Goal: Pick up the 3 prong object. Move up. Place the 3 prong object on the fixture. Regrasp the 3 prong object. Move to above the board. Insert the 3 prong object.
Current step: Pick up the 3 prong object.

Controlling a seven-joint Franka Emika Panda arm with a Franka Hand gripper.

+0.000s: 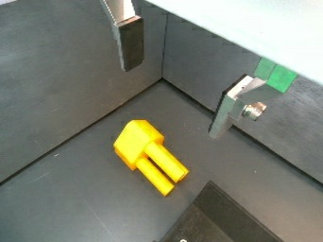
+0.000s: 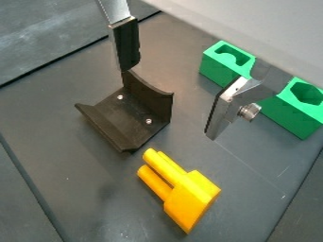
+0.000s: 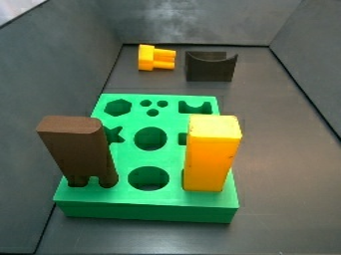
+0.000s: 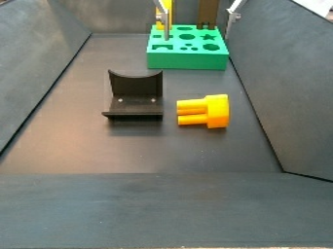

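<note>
The 3 prong object (image 1: 149,156) is a small orange-yellow block lying flat on the dark floor, also seen in a wrist view (image 2: 179,187) and both side views (image 3: 156,58) (image 4: 204,111). Its prongs point toward the fixture (image 2: 127,115), a dark block with a curved notch standing close beside it (image 4: 134,95) (image 3: 209,65). My gripper (image 1: 177,99) hangs open and empty above the floor, higher than the object and apart from it (image 2: 172,102). One finger (image 2: 127,47) is over the fixture's edge. The green board (image 3: 147,149) lies further off (image 4: 189,47) (image 2: 259,87).
A tall brown block (image 3: 76,149) and a tall yellow-orange block (image 3: 212,151) stand in the board's holes. Dark slanted walls (image 4: 53,68) enclose the floor on all sides.
</note>
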